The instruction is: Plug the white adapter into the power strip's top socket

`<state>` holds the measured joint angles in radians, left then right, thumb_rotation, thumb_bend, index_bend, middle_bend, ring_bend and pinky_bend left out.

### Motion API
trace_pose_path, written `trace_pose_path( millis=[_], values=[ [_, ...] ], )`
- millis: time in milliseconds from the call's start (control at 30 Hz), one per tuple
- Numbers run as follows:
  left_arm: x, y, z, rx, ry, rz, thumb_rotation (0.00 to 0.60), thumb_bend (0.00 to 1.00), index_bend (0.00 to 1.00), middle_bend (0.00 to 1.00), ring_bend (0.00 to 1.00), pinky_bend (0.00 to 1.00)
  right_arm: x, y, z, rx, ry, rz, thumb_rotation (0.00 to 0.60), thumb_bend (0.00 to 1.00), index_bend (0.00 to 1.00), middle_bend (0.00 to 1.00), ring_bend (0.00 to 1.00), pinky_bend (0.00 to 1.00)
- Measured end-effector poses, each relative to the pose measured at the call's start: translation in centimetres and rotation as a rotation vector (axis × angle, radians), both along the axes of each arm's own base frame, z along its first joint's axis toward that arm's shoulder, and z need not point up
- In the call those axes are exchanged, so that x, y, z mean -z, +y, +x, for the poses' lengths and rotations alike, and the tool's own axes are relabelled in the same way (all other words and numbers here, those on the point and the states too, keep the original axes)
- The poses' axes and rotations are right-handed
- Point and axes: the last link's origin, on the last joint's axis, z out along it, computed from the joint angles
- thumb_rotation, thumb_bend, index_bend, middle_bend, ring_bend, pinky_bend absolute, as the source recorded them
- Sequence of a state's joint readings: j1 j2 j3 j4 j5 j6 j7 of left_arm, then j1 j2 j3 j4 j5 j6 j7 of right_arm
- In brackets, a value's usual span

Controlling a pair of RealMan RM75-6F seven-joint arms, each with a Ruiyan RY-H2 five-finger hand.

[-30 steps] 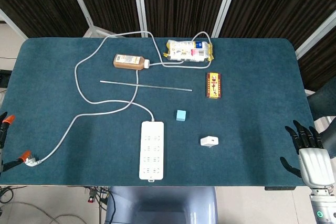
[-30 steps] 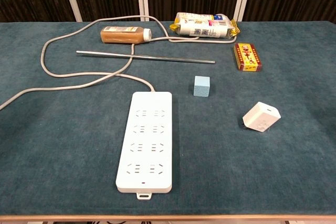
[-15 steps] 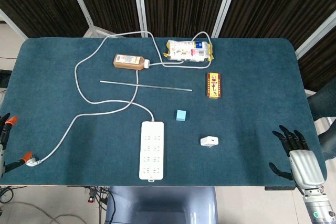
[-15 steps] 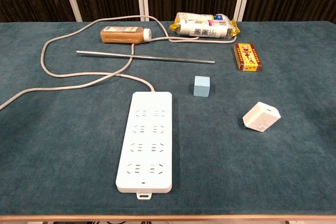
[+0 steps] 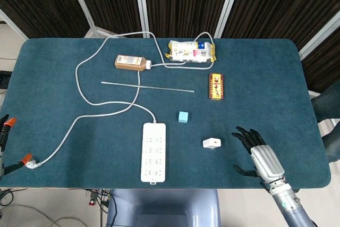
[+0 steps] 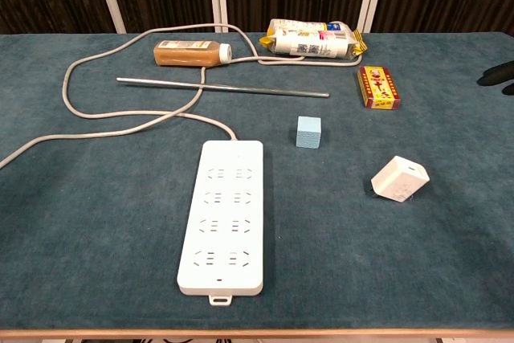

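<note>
Your teal surface carried the white power strip near its front edge, cable looping away toward the far side. Your right robot hand hovered empty, fingers spread, just right of the white adapter, which lay apart from the strip; the chest view cut it down to dark fingertips. Your left robot hand was at the head view's left edge, open and empty

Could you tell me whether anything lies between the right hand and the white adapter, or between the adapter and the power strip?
Nothing visible does. Bare table separates the right hand from the white adapter, and the adapter from the power strip. The blue cube sits off both paths.
</note>
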<state>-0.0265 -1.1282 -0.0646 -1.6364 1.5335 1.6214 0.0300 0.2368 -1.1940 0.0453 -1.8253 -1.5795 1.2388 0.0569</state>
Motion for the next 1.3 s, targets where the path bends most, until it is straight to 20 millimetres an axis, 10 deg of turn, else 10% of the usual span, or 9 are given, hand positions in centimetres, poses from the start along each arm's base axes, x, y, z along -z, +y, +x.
trace_pose_path(
  millis=[567,1300],
  values=[
    [-0.4,0.2,-0.4,-0.032,-0.013,0.002,0.600,0.12,0.10,0.00,0.00,0.00,6.0,-4.6,4.9,0.038,0.143,0.089,0.600,0.31,0.28,0.28,0.18,0.00],
    [-0.3,0.3,-0.4,-0.048,-0.010,-0.005,0.600,0.12,0.11,0.00,0.00,0.00,9.9,-7.1,3.8,0.143,0.204,0.092,0.600,0.36,0.43,0.39,0.23,0.00]
  ],
)
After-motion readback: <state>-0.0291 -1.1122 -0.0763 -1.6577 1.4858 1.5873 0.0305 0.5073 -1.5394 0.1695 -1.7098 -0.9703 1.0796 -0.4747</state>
